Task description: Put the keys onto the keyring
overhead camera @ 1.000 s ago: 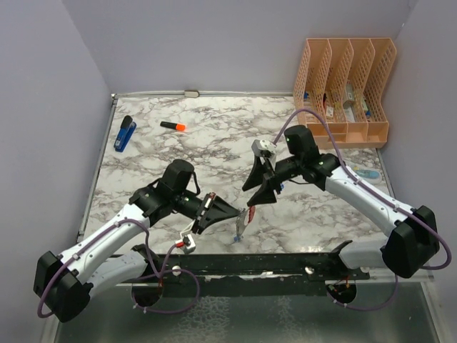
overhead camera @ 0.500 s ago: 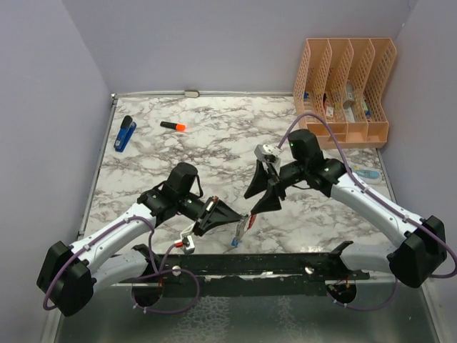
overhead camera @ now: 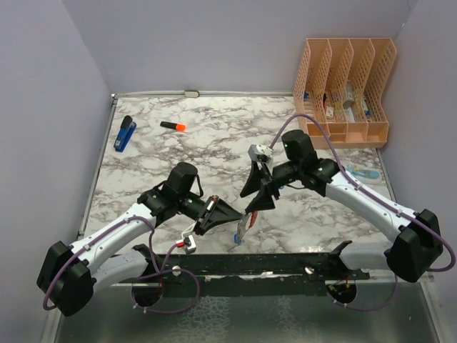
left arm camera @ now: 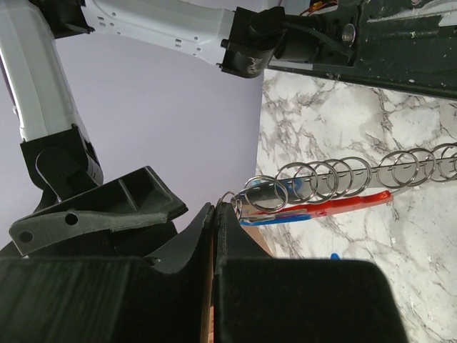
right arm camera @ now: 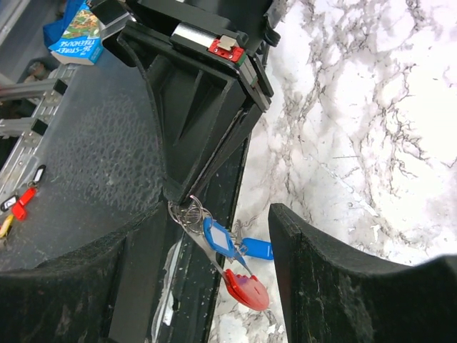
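Left gripper (overhead camera: 230,215) is clenching the keyring (overhead camera: 243,224). Right gripper (overhead camera: 258,196), jaws released, should be lining up squarely on the dangling keys (right arm camera: 218,238).

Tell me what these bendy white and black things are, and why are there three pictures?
They are two robot arms, bolted to the near edge of a marble table. The big picture comes from a camera above and behind them, and it shows the left arm and the right arm. The other two pictures come from a small camera on each wrist, so you look along that arm's own black jaws. On the table lie a blue stapler and a black marker with an orange cap. An orange rack stands in the far right corner. The left arm's jaws are shut on a keyring, a bunch of wire rings with red and blue tags. The right arm's jaws are open, with the keyring just in front of them.
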Controlling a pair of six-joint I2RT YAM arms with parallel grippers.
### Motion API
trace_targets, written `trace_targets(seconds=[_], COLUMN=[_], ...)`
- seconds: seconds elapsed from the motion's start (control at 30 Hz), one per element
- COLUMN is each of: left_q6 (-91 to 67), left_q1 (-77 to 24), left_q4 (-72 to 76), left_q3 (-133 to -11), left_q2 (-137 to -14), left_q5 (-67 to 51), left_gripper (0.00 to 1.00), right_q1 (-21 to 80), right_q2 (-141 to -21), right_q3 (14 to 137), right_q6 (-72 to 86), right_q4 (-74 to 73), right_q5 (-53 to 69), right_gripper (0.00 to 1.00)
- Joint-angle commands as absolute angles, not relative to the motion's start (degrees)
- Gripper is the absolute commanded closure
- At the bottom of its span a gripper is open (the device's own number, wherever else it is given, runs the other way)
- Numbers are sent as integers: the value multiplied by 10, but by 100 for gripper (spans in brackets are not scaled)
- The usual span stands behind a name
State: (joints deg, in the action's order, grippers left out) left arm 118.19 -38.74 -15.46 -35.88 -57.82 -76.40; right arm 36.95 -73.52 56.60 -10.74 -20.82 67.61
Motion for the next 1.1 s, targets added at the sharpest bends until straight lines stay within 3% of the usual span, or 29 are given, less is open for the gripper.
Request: trace_targets(seconds=[0.0, 0.7, 1.07], left_q6=[1591, 1590, 1590], left_q1=[-390, -390, -390], left_q4=[-144, -131, -130], left_q3=[-373, -370, -371], left_q2=[-575, -570, -564], left_q5=[-763, -748, -743], left_gripper=[100, 100, 100], right_q1=[374, 390, 395], right_q2=[-741, -771, -786], right_q3=[567, 544, 541], right_q6=[-106, -115, -113], right_q4=[-183, -197, -195], right_q5=[657, 687, 695], right_gripper=[40, 41, 46])
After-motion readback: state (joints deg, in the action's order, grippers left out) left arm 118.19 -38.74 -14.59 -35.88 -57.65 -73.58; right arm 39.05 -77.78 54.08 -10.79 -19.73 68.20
